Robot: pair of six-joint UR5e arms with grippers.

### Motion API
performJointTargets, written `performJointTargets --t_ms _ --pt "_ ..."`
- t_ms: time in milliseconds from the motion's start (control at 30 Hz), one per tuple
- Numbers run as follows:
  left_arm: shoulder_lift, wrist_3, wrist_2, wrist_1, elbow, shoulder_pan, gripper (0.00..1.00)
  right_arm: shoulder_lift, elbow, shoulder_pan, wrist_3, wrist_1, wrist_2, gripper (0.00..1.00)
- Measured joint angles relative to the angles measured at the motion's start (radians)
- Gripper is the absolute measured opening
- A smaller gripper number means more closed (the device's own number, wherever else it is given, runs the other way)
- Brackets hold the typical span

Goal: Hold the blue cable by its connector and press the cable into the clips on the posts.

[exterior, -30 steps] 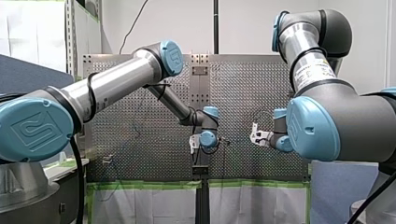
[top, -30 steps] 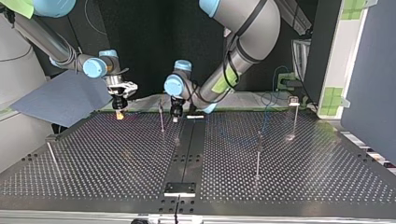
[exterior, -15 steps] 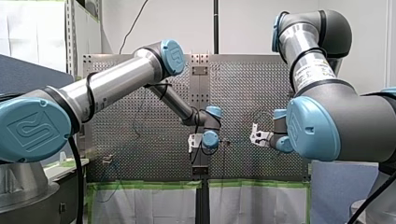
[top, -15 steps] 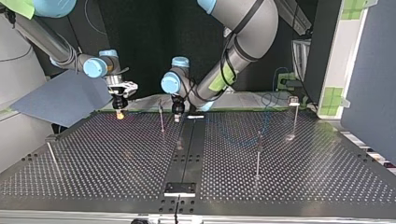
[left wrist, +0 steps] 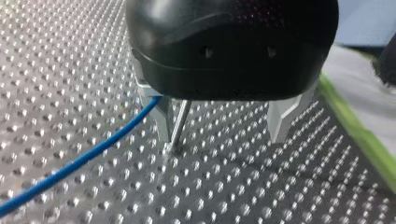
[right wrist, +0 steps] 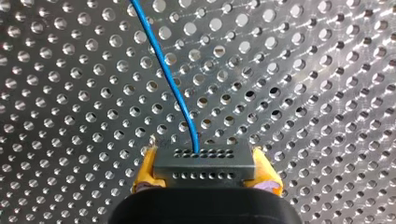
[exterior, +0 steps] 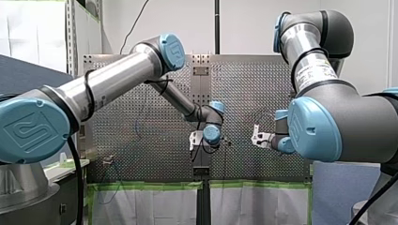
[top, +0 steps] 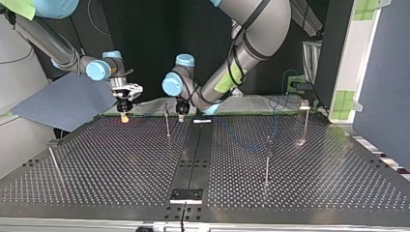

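On the perforated counter (top: 121, 159), my left claw (left wrist: 222, 125) stands with its fingers apart and one post (left wrist: 180, 122) between them, so I judge this arm the nearer to that post. The blue cable (left wrist: 70, 165) passes just beside one finger. My right claw (right wrist: 205, 171) is clamped on the connector (right wrist: 204, 161), the cable running straight ahead.

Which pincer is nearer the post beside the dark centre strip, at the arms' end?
Left. In the left wrist view the post shows between the fingers of my left pincer, close to one. My right pincer, holding the connector, hangs farther off, on the post's other side.
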State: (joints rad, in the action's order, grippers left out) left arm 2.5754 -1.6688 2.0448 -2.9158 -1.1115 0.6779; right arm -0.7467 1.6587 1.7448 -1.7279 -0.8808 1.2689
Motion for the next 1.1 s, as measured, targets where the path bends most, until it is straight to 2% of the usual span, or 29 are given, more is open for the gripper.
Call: performJointTargets --t_ms 133,367,600,833,1100 --pt "-0.02 0.0 -0.002 0.002 -0.032 0.017 1.0 0.0 -0.001 -0.003 -0.001 0.003 0.0 0.0" --pt "-0.079 0.001 -0.004 0.055 -0.098 0.045 1.0 0.0 -0.001 -0.004 -0.003 0.004 -0.001 0.0" --pt "-0.093 -0.007 -0.001 0.086 -0.163 0.077 1.0 0.0 -0.001 -0.007 -0.003 0.013 -0.002 0.0" --pt "-0.094 -0.029 -0.005 0.098 -0.179 0.089 1.0 0.0 -0.001 -0.009 -0.003 0.014 -0.002 0.0" --pt "-0.092 -0.055 -0.003 0.149 -0.179 0.089 1.0 0.0 -0.001 -0.01 -0.003 0.014 -0.006 0.0"
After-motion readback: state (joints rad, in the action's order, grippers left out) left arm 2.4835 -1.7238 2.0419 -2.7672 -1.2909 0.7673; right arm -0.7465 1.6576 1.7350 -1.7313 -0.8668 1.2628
